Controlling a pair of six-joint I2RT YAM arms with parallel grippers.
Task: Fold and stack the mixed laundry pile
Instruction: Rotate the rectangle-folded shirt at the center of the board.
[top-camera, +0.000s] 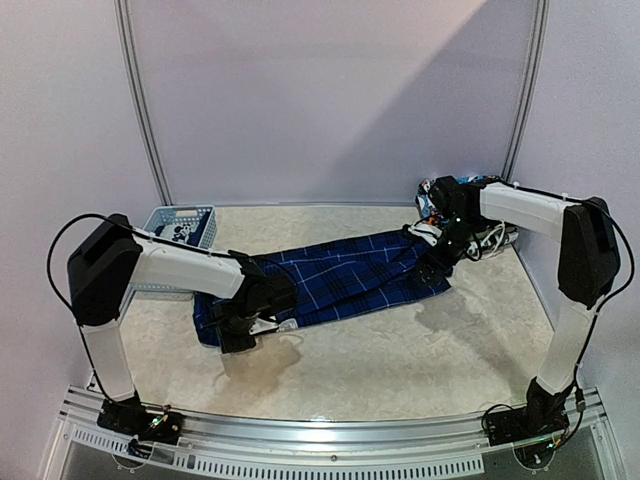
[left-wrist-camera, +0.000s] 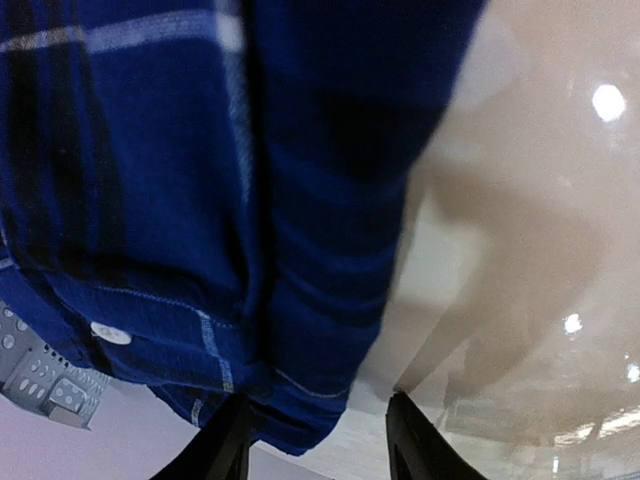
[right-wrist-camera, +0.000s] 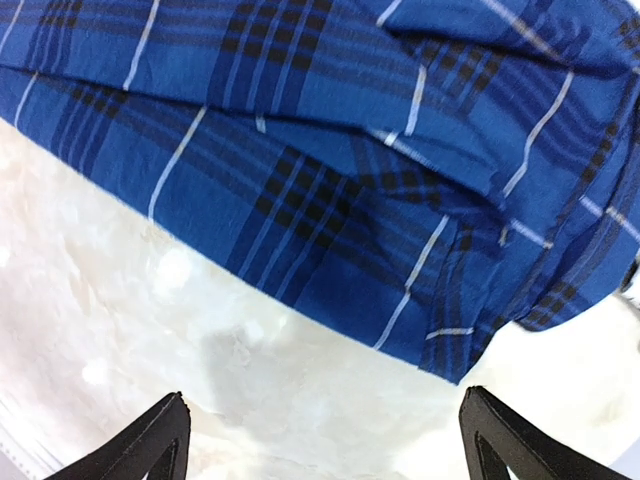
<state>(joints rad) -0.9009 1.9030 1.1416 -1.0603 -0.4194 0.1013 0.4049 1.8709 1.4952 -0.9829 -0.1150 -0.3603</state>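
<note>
One pale, mottled table (top-camera: 400, 350) was spread beneath everything else. Across its middle a blue-and-black plaid shirt (top-camera: 340, 280) was laid flat in a long band, running from about 8 o'clock to about 2 o'clock in the top view. The left arm (top-camera: 180, 270) was bent in over the shirt's 8 o'clock end, and the right arm (top-camera: 530, 210) was reached in over its 2 o'clock end. A light-blue slotted basket (top-camera: 180, 225) was set at 10 o'clock, near the back wall. A small heap of other garments (top-camera: 430, 198) was bunched at 1 o'clock, partly hidden by the right arm. The right gripper (right-wrist-camera: 322, 398) was held with its jaws spread wide over bare table, the shirt's edge lying just ahead of it and nothing gripped. The left gripper (left-wrist-camera: 320, 440) was held with its jaws moderately apart, the shirt's hem hanging beside one finger; contact could not be told. One white button (left-wrist-camera: 108, 332) was seen near that hem.
</note>
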